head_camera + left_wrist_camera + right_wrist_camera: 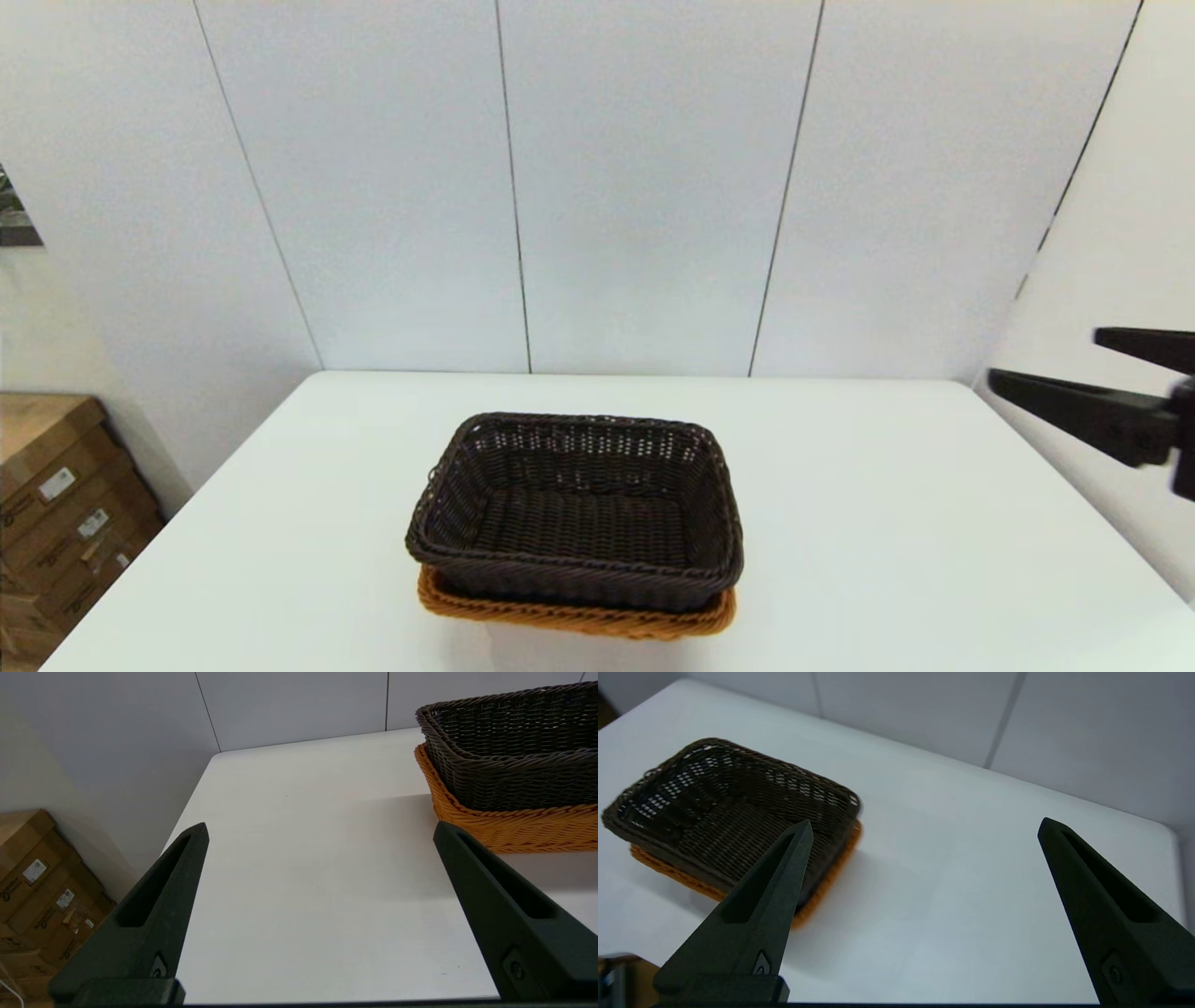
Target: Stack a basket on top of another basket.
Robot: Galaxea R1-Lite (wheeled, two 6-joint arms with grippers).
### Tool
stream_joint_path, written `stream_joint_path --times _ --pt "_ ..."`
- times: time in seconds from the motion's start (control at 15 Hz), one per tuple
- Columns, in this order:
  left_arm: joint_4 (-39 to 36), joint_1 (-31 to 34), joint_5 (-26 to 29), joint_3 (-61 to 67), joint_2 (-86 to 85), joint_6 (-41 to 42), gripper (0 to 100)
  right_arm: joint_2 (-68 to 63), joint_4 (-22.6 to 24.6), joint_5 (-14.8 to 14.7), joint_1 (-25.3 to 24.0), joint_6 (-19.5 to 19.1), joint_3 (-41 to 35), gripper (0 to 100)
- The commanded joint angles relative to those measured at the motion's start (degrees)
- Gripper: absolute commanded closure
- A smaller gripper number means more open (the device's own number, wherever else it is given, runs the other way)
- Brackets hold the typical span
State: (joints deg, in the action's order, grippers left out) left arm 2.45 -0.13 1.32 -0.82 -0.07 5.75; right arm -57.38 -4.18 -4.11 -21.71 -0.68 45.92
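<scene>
Both jaws stand released, and neither one grasps anything. My right gripper (pixel 1046 359) hangs in the air at the right edge of the head view, above the right side of the table (pixel 887 523), with its two black fingers spread wide and pointing toward the middle; it is well apart from the baskets. In the right wrist view the same gripper (pixel 924 828) looks down on the table from a height, and the baskets lie beyond its one finger. My left gripper (pixel 320 830) is not seen in the head view, but its own wrist view shows the fingers far apart, low over the left part of the table, with the baskets just beside one fingertip and not touching it. The dark brown basket (pixel 577 509) sits nested inside the orange-tan basket (pixel 579 618), upright and nearly level, and the braided rim and woven side of the lower one show below it. The pair stands near the front middle of the table. On the floor to the left there are cardboard boxes (pixel 56 504).
</scene>
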Motion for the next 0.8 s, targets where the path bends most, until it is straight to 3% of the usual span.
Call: stream_joint_path --times 0.07,0.27,0.53,0.8 --pt "0.0 0.0 0.0 0.0 0.0 0.0 0 28.8 0.0 0.0 16.1 -1.0 -16.3 0" --pt "0.0 0.0 0.0 0.0 0.0 0.0 0 40.1 -1.7 0.0 22.2 -1.0 -23.0 0" --pt "0.0 0.0 0.0 0.0 0.0 0.0 0 49.7 -8.6 0.3 22.1 -1.0 -25.1 0" --pt "0.1 0.0 0.0 -0.1 0.0 0.0 0 57.4 -8.1 3.5 22.0 -1.3 -33.8 0"
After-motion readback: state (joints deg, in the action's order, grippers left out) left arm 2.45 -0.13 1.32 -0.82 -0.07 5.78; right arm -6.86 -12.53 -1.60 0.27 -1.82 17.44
